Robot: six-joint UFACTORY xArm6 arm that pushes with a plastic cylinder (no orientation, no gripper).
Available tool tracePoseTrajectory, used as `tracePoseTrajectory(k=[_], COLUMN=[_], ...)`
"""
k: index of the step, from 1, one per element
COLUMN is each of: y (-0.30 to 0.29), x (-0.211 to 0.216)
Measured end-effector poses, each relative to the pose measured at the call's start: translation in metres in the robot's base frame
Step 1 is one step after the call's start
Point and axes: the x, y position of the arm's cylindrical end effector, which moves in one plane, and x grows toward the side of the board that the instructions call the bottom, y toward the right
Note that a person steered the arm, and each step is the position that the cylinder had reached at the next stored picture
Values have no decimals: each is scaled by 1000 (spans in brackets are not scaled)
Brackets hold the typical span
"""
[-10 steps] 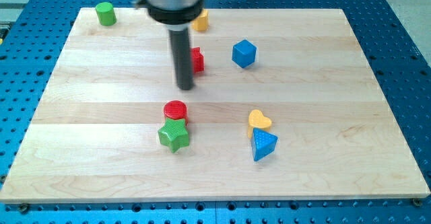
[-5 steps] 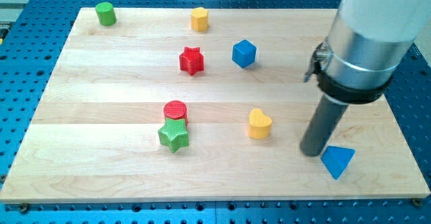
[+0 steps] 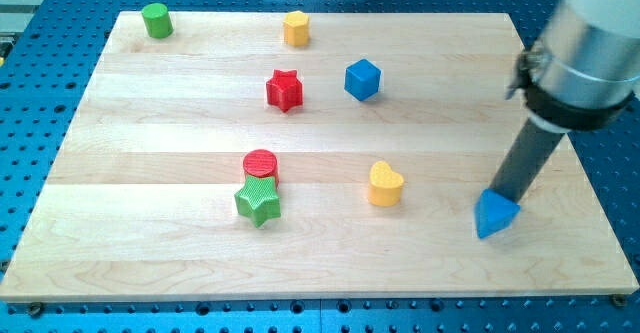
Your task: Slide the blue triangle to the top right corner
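No jaws on this rig: the arm ends in a plain dark rod, so nothing opens or closes. My tip (image 3: pixel 507 199) sits at the upper right edge of the blue triangle (image 3: pixel 496 214), touching it or just short of touching; the rod hides the contact line, so I cannot tell which.

The blue triangle lies low on the board's right side, near the view's bottom right, well apart from the top right corner it must reach. Nothing stands between it and that corner.

Handling, as a judgement: small, rigid and light, likely to slide easily on the smooth wood. No hold is possible, only a push. A push on a flat face near its middle should carry it straight; a push at a vertex or off centre will likely spin it away from the tip. For travel toward the view's top, the tip belongs on the block's lower side, not the upper right where it is now.

Other blocks, outward: yellow heart (image 3: pixel 385 184) to the view's left, blue cube (image 3: pixel 362 79), red star (image 3: pixel 284 90), red cylinder (image 3: pixel 261 164) touching the green star (image 3: pixel 258 202), yellow block (image 3: pixel 295 28) and green cylinder (image 3: pixel 155 20) along the top of the board (image 3: pixel 150 133).
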Motion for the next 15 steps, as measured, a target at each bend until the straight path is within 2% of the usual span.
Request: tracePoseTrajectory(k=[1, 2, 3, 4, 5, 6, 7, 8, 9, 10, 12, 13, 14, 15], y=[38, -13, -38, -38, -30, -21, -15, 1, 3, 3, 26, 31, 31, 31], x=[36, 64, -2, -78, -92, -83, -135, -165, -231, -260, -219, -242, -285, -290])
